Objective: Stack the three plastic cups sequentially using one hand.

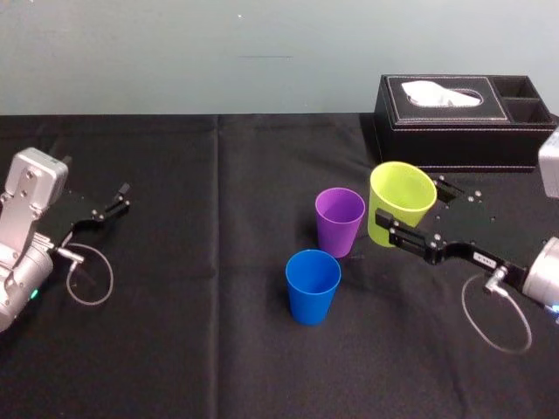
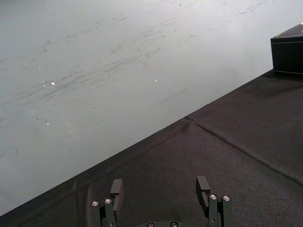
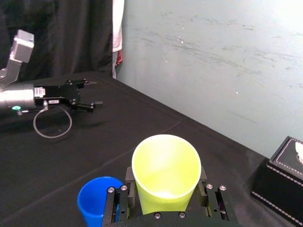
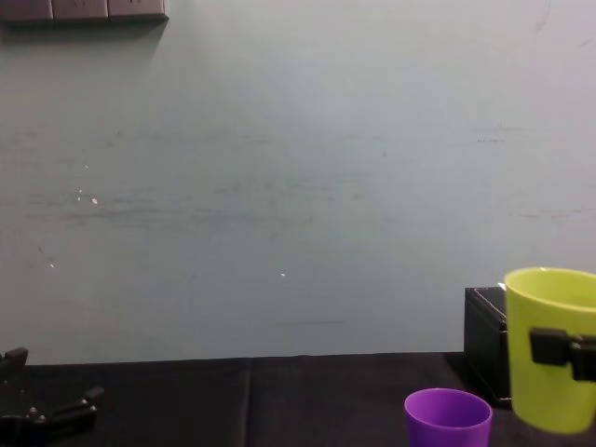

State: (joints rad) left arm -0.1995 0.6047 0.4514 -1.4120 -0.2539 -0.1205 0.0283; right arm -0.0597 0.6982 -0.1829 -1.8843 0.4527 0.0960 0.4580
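Note:
My right gripper [image 1: 412, 214] is shut on the yellow-green cup [image 1: 400, 201], one finger on each side of it. The cup is held upright above the table, just right of the purple cup [image 1: 339, 222]. In the chest view the yellow-green cup [image 4: 549, 345] hangs well higher than the purple cup [image 4: 447, 419]. The blue cup [image 1: 312, 285] stands upright on the cloth, nearer to me than the purple one. In the right wrist view the yellow-green cup [image 3: 165, 172] sits between the fingers, with the blue cup [image 3: 94, 205] to its left. My left gripper [image 1: 122, 198] rests open at the far left.
A black tissue box [image 1: 463, 118] stands at the back right, close behind the held cup. The black cloth covers the table [image 1: 210, 349]. A cable loop [image 1: 87, 279] lies by the left arm, and another [image 1: 493, 319] hangs by the right wrist.

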